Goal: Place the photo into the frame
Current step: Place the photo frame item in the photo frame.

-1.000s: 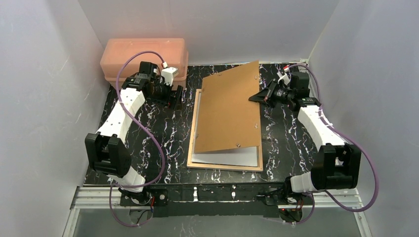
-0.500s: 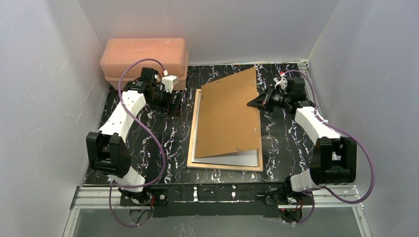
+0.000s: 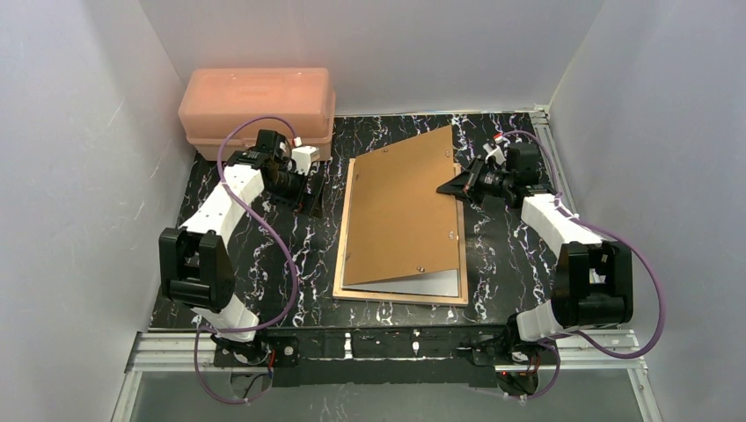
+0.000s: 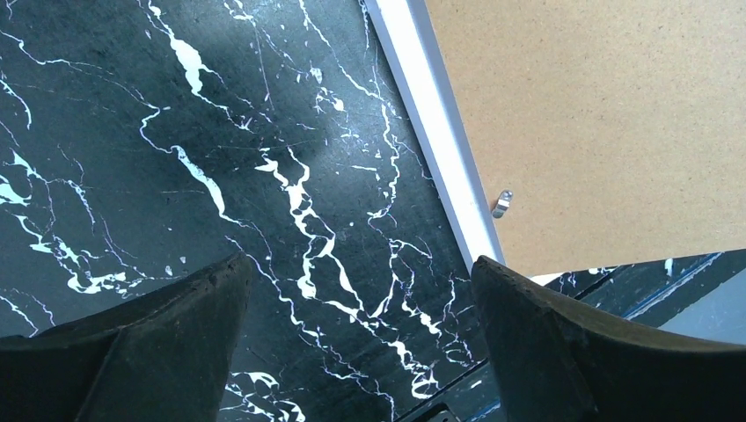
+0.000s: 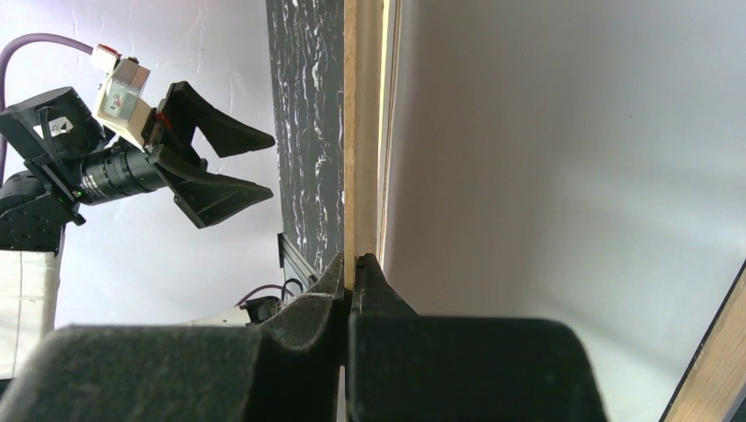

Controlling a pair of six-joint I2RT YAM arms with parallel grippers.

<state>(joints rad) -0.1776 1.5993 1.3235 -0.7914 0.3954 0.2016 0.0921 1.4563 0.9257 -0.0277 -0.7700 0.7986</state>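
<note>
Item: frame (image 3: 396, 298), tan back up, flat at the centre of the table (image 3: 264, 255). Photo (image 3: 435, 281): a pale sheet showing at the frame's near right corner under the board, judged to lie white side up inside. Backing board (image 3: 400, 211): brown, skewed over the frame, right edge raised. Right gripper (image 3: 449, 186): jaws clamped on that raised edge. Left gripper (image 3: 310, 189): jaws apart, empty, over the table just left of the frame's far end. Handling, as judged: lower the board slowly and square it to the recess before release, without dragging the photo. Only the right wrist view confirms the pinch on the board's thin edge. The left wrist view shows close up a small metal tab (image 4: 501, 203), a mere speck from above.
</note>
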